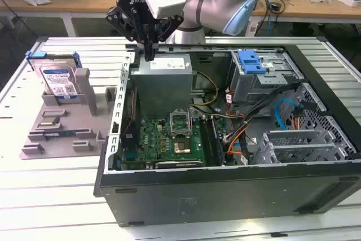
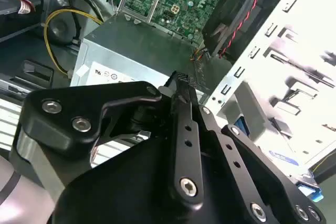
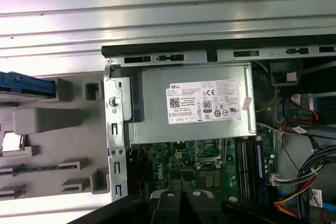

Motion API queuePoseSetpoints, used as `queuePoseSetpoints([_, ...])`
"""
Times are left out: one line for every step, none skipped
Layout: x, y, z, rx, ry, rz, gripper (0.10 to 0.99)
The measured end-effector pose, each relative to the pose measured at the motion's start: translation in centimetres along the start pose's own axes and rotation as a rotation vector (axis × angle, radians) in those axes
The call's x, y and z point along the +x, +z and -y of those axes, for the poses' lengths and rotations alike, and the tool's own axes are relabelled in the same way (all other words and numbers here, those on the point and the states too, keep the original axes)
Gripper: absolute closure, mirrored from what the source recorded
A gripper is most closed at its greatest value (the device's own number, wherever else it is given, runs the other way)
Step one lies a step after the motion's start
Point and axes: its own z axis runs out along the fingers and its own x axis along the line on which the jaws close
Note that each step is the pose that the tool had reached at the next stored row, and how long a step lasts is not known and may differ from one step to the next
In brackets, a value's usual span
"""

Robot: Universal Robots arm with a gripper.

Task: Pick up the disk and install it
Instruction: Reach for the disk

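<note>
Standing upright in the grey stand (image 1: 56,132) at the exterior view's left, the disk (image 1: 58,80) shows a silver face, white-and-blue label and blue frame, its lower edge hidden by the stand. The end effector (image 1: 149,55), clenched empty, hangs above the power supply (image 1: 163,83).

The ribbed metal desk (image 1: 51,207) carries a grey plastic stand (image 1: 62,131) near its edge on the exterior view's left. Just beside the stand, an open black computer case (image 1: 225,196) lies across the middle.
</note>
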Motion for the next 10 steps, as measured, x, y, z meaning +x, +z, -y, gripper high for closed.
queuePoseSetpoints([0.29,-0.01,0.03,0.000,0.000,0.0000,0.980])
queuePoseSetpoints([0.70,-0.02,0.06,0.000,0.000,0.0000,0.980])
queuePoseSetpoints([1.09,-0.03,0.08,0.000,0.000,0.0000,0.980])
queuePoseSetpoints([1.24,-0.03,0.10,0.000,0.000,0.0000,0.980])
queuePoseSetpoints([1.35,-0.03,0.11,0.000,0.000,0.0000,0.980])
queuePoseSetpoints([1.48,-0.03,0.11,0.000,0.000,0.0001,0.980])
queuePoseSetpoints([1.57,-0.04,0.12,0.000,0.000,0.0000,0.980])
queuePoseSetpoints([1.66,-0.04,0.13,0.000,0.000,0.0000,0.980])
queuePoseSetpoints([1.78,-0.04,0.14,0.000,0.000,0.0000,0.980])
queuePoseSetpoints([2.03,-0.06,0.16,0.000,0.000,0.0000,0.980])
